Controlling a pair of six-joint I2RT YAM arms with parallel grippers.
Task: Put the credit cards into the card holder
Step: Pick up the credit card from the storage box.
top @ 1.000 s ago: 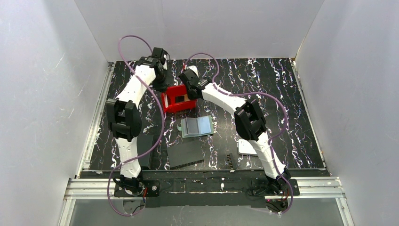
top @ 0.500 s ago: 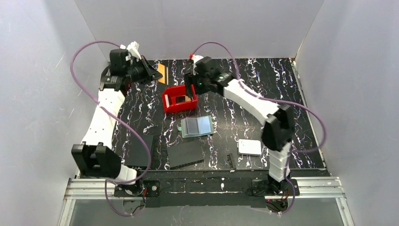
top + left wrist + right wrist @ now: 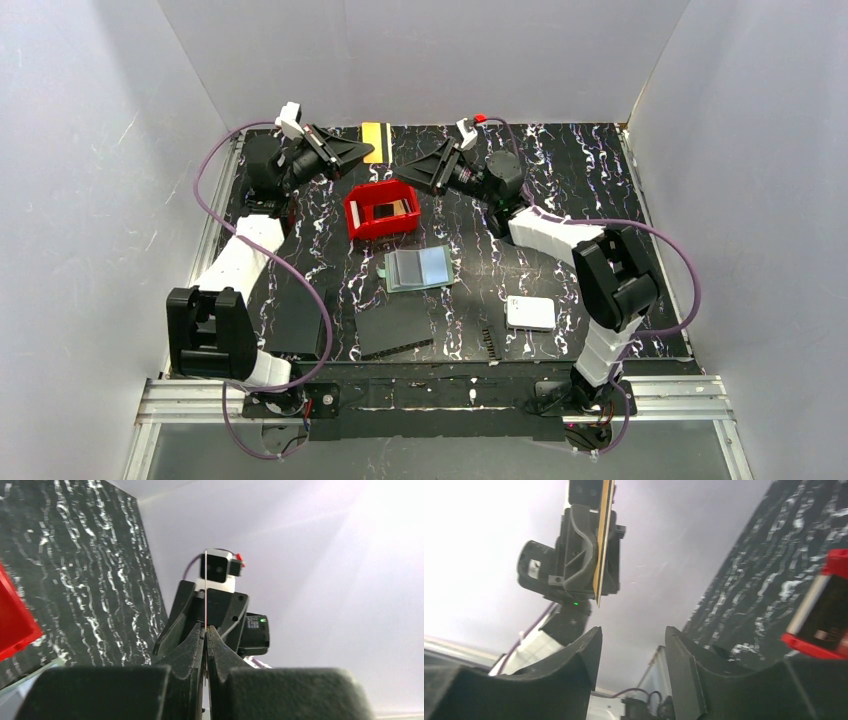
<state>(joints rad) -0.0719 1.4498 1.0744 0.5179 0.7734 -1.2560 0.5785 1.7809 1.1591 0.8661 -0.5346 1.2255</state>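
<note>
My left gripper is shut on an orange credit card and holds it in the air behind the red bin. In the left wrist view the card shows edge-on between the closed fingertips. My right gripper is open and empty, and points left at the card from a short gap. In the right wrist view the card is above its open fingers. More cards stand in the bin. The grey-green card holder lies open in front of the bin.
A white rounded box lies at the front right. Flat black rectangles lie near the front, one by the left arm. Grey walls enclose the black marbled table.
Both arms have swung up and away from the red bin. The left gripper came away with the orange card and now faces the right gripper, whose jaws stand open.
</note>
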